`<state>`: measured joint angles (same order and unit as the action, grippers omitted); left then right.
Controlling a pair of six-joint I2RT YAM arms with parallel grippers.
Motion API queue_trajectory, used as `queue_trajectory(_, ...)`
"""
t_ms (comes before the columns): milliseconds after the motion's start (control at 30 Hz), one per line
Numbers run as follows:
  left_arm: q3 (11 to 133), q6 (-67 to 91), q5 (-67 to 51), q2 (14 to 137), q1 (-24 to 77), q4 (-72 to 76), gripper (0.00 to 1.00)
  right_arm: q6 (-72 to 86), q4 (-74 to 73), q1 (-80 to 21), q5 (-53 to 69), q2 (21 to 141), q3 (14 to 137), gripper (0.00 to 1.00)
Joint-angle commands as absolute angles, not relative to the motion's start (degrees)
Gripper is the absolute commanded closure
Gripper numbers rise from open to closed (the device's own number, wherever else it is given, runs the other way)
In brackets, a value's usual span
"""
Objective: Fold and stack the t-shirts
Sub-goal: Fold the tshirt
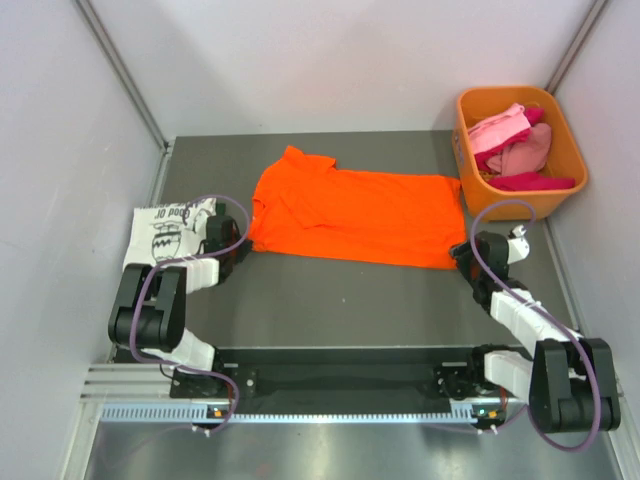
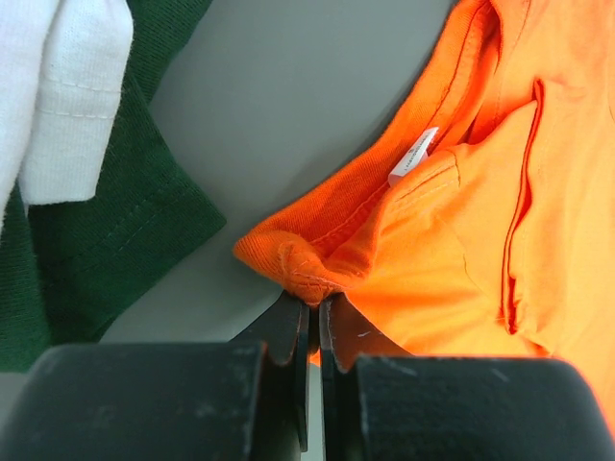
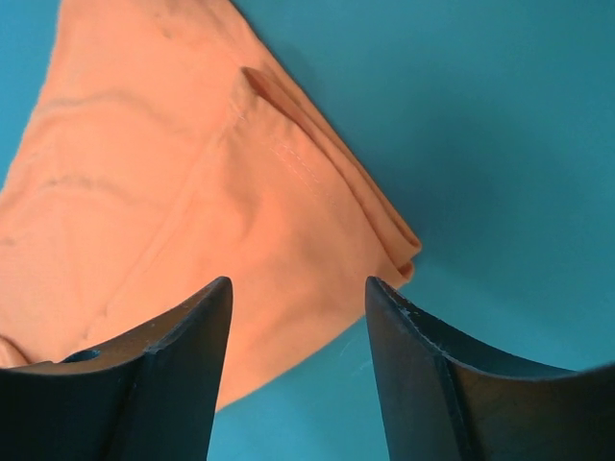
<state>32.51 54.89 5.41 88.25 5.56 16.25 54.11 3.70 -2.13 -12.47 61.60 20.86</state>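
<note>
Jaws of the left gripper (image 2: pixel 314 307) were pressed almost together, clamped on a bunched fold of the orange t-shirt (image 1: pixel 350 215) at its collar edge. Those of the right gripper (image 3: pixel 298 288) stood wide apart and held nothing. The shirt's near right hem corner lay between and just beyond its 2 fingers (image 3: pixel 163 375); whether they touched the cloth could not be told.

The orange t-shirt lay spread flat across the middle of the table (image 1: pixel 340 300), collar to the left and hem to the right, so that it spanned the space between the 2 grippers. The left arm (image 1: pixel 160 300) rose from its base at the near left, bent sharply at the elbow and reached right to the collar. The right arm (image 1: pixel 530 330) ran from the near right base up and left to the hem corner, its wrist low over the table.

At the far right corner an orange bin (image 1: pixel 570 150) held a pink t-shirt (image 1: pixel 500 125) and a magenta t-shirt (image 1: pixel 535 182), crumpled together. A white t-shirt (image 1: pixel 165 232) with black print lay folded at the left, just beside the left gripper. In the left wrist view it rested on dark green cloth (image 2: pixel 96 250), apart from the orange collar. A small white label (image 2: pixel 413 156) showed inside that collar.
</note>
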Motion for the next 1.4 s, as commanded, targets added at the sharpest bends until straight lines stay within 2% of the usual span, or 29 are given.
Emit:
queue_trajectory(0, 32.34, 54.32, 6.42, 85.87, 5.54, 16.70, 1.00, 57.04, 3.96, -2.81, -12.92, 62.93, 19.42, 0.43)
queue_trajectory(133, 32.52, 54.23, 6.76, 85.17, 5.54, 16.00, 1.00, 58.09, 2.99, -2.90, -13.62, 64.95, 19.42, 0.47)
queue_trajectory(400, 32.43, 54.23, 6.94, 84.29, 5.54, 15.47, 1.00, 58.80, 7.38, -2.99, -13.97, 70.22, 18.81, 0.47)
queue_trajectory(500, 32.43, 54.32, 7.21, 84.11, 5.54, 15.29, 1.00, 58.89, 8.87, -2.90, -14.41, 73.29, 19.95, 0.51)
queue_trajectory(600, 32.43, 54.23, 7.47, 84.02, 5.45, 14.94, 1.00, 58.98, 8.88, -2.90, -16.08, 75.67, 21.62, 0.64)
queue_trajectory(633, 32.43, 54.23, 7.64, 84.02, 5.54, 14.85, 1.00, 58.71, 8.62, -2.90, -16.69, 75.85, 21.97, 0.77)
queue_trajectory(700, 32.43, 54.23, 7.73, 83.94, 5.45, 14.59, 1.00, 58.10, 8.26, -2.90, -17.57, 75.85, 23.11, 0.88)
queue_trajectory(733, 32.43, 54.14, 7.82, 83.94, 5.45, 14.50, 1.00, 57.49, 6.96, -2.90, -18.27, 75.85, 23.64, 1.00)
queue_trajectory(1033, 35.15, 53.88, 9.67, 81.30, 5.54, 8.27, 1.00, 53.62, -2.43, -3.60, -21.97, 70.40, 28.91, 1.00)
queue_trajectory(1367, 37.44, 53.00, 10.37, 75.85, 5.54, 2.20, 1.00, 54.14, -6.06, -3.78, -20.13, 65.48, 31.20, 1.00)
